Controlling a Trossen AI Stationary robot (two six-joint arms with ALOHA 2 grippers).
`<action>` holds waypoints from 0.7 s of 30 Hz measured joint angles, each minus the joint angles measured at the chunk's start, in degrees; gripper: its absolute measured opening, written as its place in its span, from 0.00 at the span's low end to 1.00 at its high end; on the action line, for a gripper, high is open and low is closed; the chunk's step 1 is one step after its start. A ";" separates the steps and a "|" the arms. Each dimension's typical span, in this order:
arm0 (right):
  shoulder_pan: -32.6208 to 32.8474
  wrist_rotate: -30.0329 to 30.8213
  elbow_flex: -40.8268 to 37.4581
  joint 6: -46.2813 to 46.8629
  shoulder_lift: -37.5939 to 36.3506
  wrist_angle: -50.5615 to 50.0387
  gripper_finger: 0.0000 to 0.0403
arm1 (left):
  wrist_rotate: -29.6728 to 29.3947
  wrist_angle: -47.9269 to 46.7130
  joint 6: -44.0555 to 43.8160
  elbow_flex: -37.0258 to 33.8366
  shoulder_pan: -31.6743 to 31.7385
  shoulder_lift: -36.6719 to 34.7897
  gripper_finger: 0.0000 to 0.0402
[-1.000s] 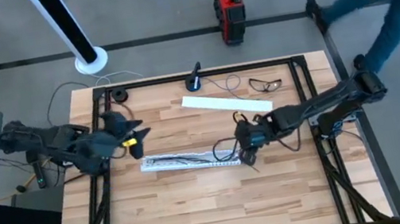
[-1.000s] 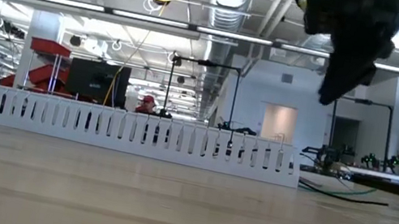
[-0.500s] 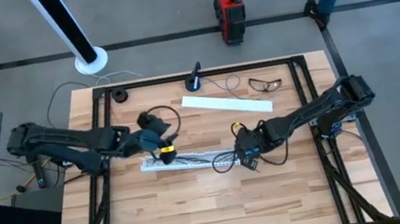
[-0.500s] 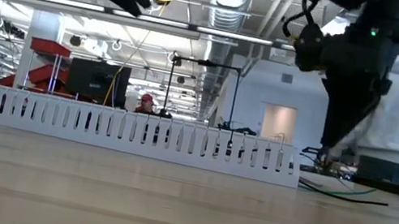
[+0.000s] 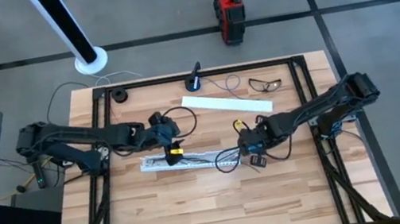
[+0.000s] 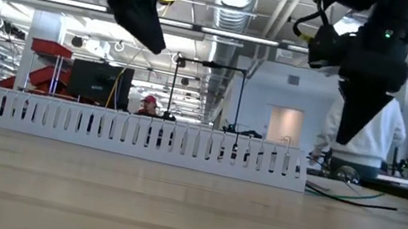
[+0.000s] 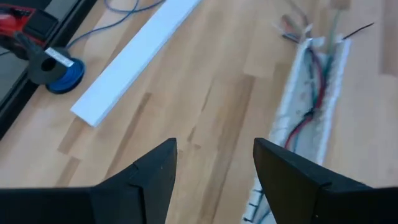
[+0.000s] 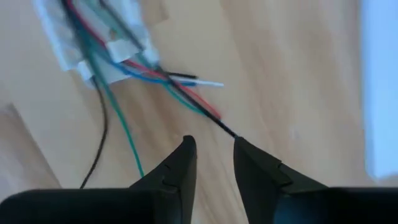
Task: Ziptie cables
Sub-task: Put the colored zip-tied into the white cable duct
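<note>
The cables (image 7: 309,93) are thin red, green, blue and dark wires lying in a white slotted channel (image 5: 189,159) at the table's middle. Their loose ends (image 8: 163,79) straggle out of the channel's right end (image 5: 229,156). My left gripper (image 5: 175,150) hovers open above the channel's left part, seen in its wrist view (image 7: 214,163). My right gripper (image 5: 249,151) hangs just right of the loose ends, its fingers a narrow gap apart (image 8: 214,163), with a thin black wire end between them. In the low view both grippers (image 6: 146,5) (image 6: 360,104) stay above the channel (image 6: 141,139).
A flat white strip (image 5: 227,103) lies beyond the channel. Farther back are a blue-black device (image 5: 195,80) with its pale cord, glasses (image 5: 266,84) and a small black round part (image 5: 119,96). A person in white (image 6: 369,135) stands behind the table.
My left gripper has swung from the table's left edge toward the right and come down over the channel's left part. My right gripper has sunk a little beside the cable ends. A person has walked past behind the table.
</note>
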 joint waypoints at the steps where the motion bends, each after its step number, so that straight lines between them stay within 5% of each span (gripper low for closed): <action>1: -0.47 -0.62 -0.35 -1.66 0.08 0.34 0.26 | -0.02 0.08 0.01 0.00 0.12 0.18 0.52; 12: -6.91 -4.44 -2.30 -9.91 0.11 4.67 0.53 | -0.05 0.41 0.69 0.00 0.38 0.25 0.52; 21: -9.01 -10.51 -2.31 -13.24 0.64 10.32 0.53 | -0.10 0.98 1.14 0.00 0.54 0.25 0.52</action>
